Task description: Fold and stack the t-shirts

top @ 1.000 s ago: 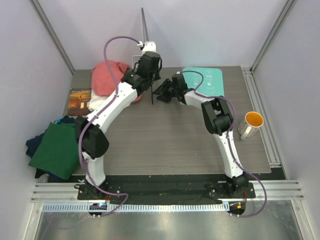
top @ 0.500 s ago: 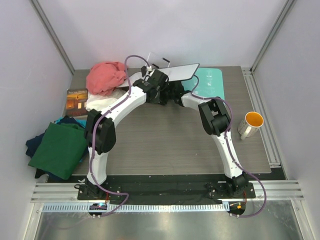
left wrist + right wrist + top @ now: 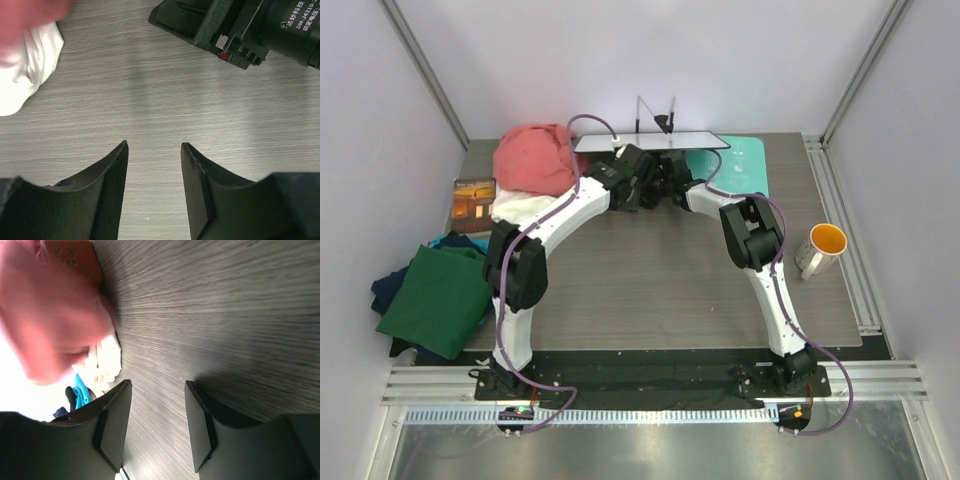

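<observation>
The pink t-shirt (image 3: 532, 158) lies bunched on the bench (image 3: 650, 280), near the left gripper (image 3: 154, 145), not touching it. The left gripper and the right gripper (image 3: 157, 385) have fingers apart, holding nothing.

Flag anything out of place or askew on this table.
The dark green t-shirt and navy ones beneath it overhang the table's left edge. The salmon-pink t-shirt lies in a crumpled heap at the far left corner.
</observation>
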Action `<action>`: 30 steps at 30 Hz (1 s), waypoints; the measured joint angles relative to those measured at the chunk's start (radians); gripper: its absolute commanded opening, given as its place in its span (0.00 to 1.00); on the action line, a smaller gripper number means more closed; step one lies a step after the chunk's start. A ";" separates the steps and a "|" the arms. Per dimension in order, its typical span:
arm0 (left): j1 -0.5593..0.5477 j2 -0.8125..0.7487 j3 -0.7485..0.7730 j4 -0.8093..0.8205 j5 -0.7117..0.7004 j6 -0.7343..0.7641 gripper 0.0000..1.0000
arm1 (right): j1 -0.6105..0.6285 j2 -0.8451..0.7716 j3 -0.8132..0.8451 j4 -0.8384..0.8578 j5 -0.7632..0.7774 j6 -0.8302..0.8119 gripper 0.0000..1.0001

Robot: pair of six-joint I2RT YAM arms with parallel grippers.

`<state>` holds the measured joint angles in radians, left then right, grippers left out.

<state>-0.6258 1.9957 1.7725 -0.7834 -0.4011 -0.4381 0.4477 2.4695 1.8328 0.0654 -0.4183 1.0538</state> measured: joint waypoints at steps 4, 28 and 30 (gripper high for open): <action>0.002 -0.018 -0.019 0.027 -0.003 0.000 0.48 | -0.005 -0.002 0.000 -0.014 -0.002 -0.004 0.53; 0.060 -0.041 -0.065 0.131 -0.026 -0.001 0.59 | -0.082 -0.103 -0.003 -0.343 0.008 -0.217 0.53; 0.064 -0.043 -0.066 0.139 -0.026 -0.002 0.60 | -0.085 -0.103 0.032 -0.381 0.015 -0.238 0.53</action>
<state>-0.5613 1.9530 1.7065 -0.6445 -0.4271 -0.4397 0.3622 2.3669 1.8652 -0.3161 -0.4030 0.8158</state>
